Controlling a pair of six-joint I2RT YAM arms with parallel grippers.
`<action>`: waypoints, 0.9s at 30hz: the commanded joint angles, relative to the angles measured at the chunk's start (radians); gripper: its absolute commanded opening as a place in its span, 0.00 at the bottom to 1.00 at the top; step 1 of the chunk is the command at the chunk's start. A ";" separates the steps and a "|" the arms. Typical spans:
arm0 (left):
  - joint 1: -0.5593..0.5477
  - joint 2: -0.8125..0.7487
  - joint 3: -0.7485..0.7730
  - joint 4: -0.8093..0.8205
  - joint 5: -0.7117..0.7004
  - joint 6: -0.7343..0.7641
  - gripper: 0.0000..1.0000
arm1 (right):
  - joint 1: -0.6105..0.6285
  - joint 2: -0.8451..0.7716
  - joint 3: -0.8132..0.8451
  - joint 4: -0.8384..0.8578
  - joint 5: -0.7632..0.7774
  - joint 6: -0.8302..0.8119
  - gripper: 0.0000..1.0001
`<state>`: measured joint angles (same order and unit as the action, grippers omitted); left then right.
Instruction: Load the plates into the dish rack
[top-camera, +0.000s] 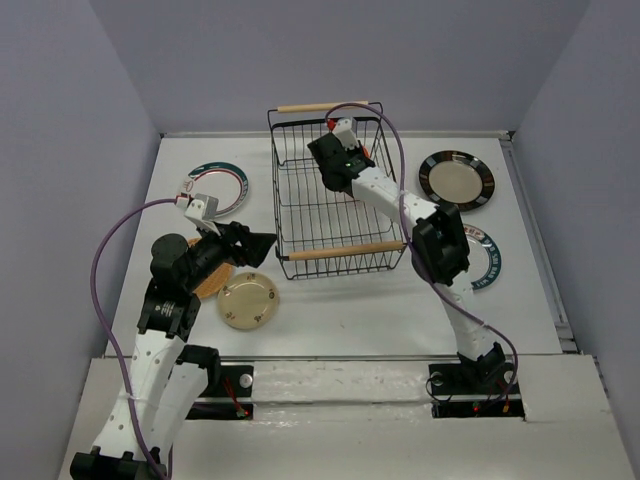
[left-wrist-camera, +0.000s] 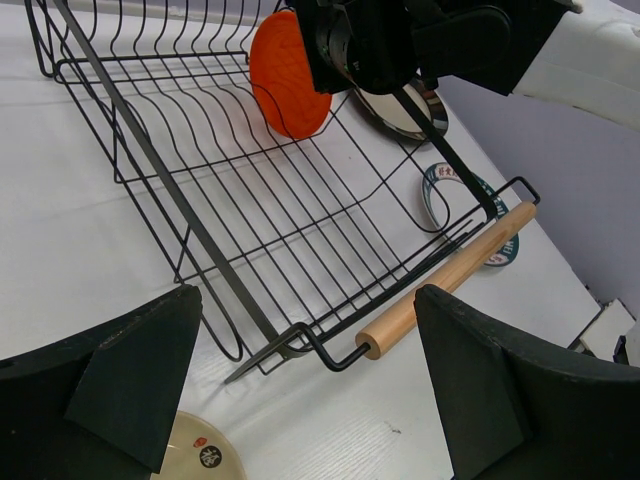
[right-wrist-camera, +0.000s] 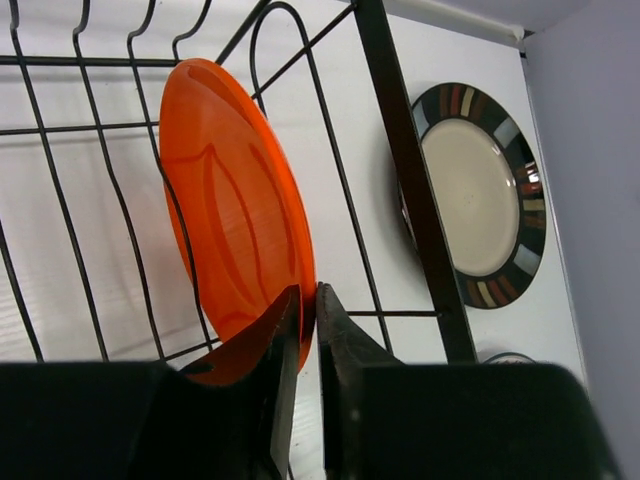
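dish rack (left-wrist-camera: 150, 160) black wire, light wooden handle (left-wrist-camera: 450, 280); orange plate (right-wrist-camera: 235, 200) smooth, glossy; table (left-wrist-camera: 60, 230) matt white.

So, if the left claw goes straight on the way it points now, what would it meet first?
Probably the dish rack, at its near end beside the wooden handle, though depth is unclear.

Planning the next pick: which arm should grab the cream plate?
Left. The left gripper is open near the cream plate; the right gripper pinches the orange plate inside the dish rack.
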<state>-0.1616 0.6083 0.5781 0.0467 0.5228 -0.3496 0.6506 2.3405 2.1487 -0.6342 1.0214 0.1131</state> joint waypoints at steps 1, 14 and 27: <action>-0.001 -0.005 0.042 0.028 0.028 0.001 0.99 | 0.011 -0.009 -0.036 0.019 -0.043 0.040 0.26; -0.001 -0.010 0.042 0.025 0.025 0.003 0.99 | 0.011 -0.141 -0.044 0.018 -0.172 0.092 0.42; -0.001 0.001 0.043 0.024 0.020 0.003 0.99 | 0.011 -0.340 -0.119 0.021 -0.290 0.123 0.51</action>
<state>-0.1616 0.6067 0.5785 0.0463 0.5228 -0.3496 0.6506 2.1021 2.0773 -0.6395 0.7891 0.2001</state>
